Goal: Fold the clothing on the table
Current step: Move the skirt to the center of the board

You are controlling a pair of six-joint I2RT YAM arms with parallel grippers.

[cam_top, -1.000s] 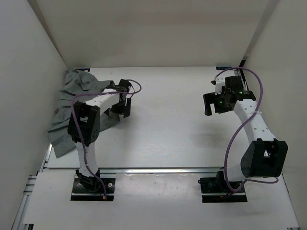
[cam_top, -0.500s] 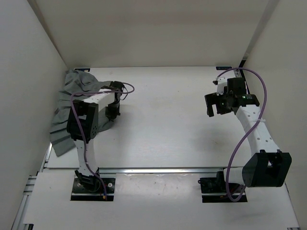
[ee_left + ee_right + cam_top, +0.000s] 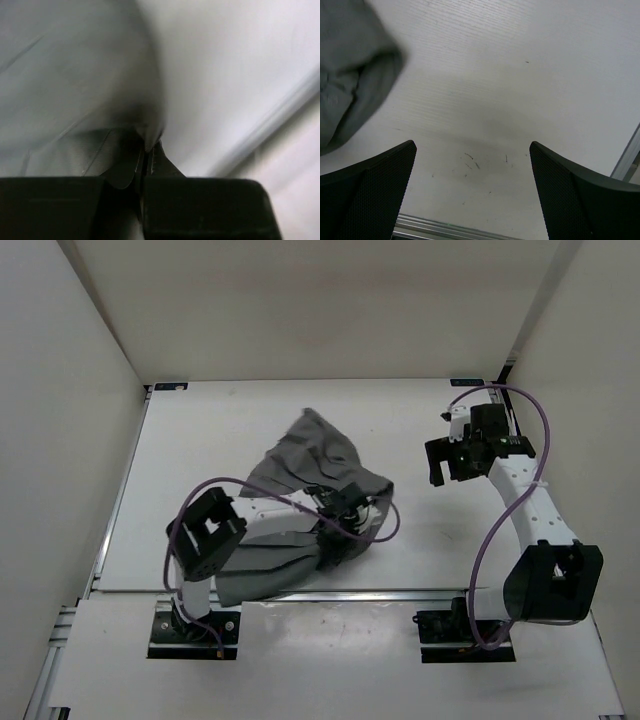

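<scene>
The grey clothing (image 3: 312,452) lies bunched on the white table (image 3: 200,440), from its middle toward the near rail. My left gripper (image 3: 352,504) is low at the garment's right edge, and the left arm reaches right across the cloth. In the left wrist view this gripper (image 3: 149,150) is shut on a fold of the clothing (image 3: 75,75), which rises out of the jaws. My right gripper (image 3: 441,464) hovers open above bare table to the right. In the right wrist view it (image 3: 472,185) holds nothing, and the clothing (image 3: 345,90) shows at the upper left.
White walls close in the left, back and right sides. A metal rail (image 3: 330,593) runs along the near table edge and also shows in the right wrist view (image 3: 435,230). Purple cables loop from both arms.
My left gripper has shut on the clothing and dragged it from the far left corner to the middle and near part of the table. The right arm has hardly moved.
</scene>
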